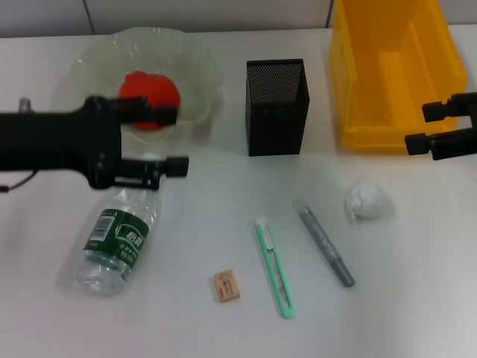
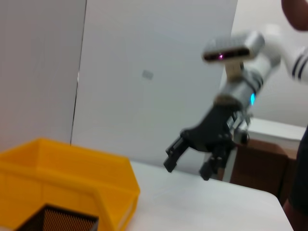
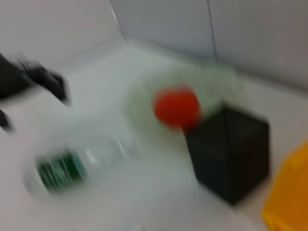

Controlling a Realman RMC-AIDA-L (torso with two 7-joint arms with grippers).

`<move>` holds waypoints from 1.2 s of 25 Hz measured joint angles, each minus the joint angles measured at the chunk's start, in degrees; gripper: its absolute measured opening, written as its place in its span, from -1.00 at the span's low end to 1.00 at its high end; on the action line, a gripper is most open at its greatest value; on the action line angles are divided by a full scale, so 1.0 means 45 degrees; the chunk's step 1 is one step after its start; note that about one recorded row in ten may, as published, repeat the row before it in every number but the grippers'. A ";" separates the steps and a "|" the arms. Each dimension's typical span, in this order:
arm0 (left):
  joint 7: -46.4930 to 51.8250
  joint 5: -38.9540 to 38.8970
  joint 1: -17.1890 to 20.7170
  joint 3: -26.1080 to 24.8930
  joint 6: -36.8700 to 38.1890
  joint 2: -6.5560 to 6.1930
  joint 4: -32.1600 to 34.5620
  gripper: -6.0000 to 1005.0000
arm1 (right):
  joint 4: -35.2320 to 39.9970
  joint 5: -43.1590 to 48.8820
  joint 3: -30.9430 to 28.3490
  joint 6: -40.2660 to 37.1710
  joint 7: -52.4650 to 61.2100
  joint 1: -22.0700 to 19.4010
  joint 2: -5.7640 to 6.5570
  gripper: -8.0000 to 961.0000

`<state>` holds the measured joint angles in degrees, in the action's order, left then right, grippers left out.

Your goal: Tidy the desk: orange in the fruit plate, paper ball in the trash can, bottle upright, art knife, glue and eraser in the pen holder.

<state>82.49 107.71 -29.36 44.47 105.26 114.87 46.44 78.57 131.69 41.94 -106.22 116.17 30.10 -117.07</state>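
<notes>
Head view: my left pincer [image 1: 170,140] apart, hovering over neck of bottle [image 1: 115,239] lying on table [image 1: 417,298]; orange [image 1: 151,97] in fruit plate [image 1: 201,67]. Eraser [image 1: 226,286], art knife [image 1: 274,267], glue [image 1: 325,242], paper ball [image 1: 367,201] on table. My right pincer [image 1: 427,127] apart near trash can [image 1: 358,89].

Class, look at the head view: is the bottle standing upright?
No, the bottle lies on its side on the table, below the left gripper.

Bottle [image 1: 115,239] cap behind left gripper [image 1: 173,140]
</notes>
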 joint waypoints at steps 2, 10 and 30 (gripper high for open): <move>-0.0028 0.0108 0.0092 -0.0008 -0.0025 0.0042 -0.0053 0.68 | 0.0467 0.0679 0.0533 0.0005 0.0558 0.0222 0.0001 0.54; -0.0305 0.0194 0.0712 -0.0090 -0.0164 0.0194 -0.0235 0.67 | -0.0557 0.5306 0.5244 0.1940 0.2853 0.2041 -0.0527 0.52; -0.0196 0.0226 0.1025 -0.0071 -0.0795 0.0138 -0.0557 0.67 | -0.2352 0.4273 0.5604 0.3013 0.2847 0.2844 -0.0487 0.24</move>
<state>81.61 108.73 -24.75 44.15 101.68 115.49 43.94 67.98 150.92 67.16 -92.66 128.98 42.89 -119.26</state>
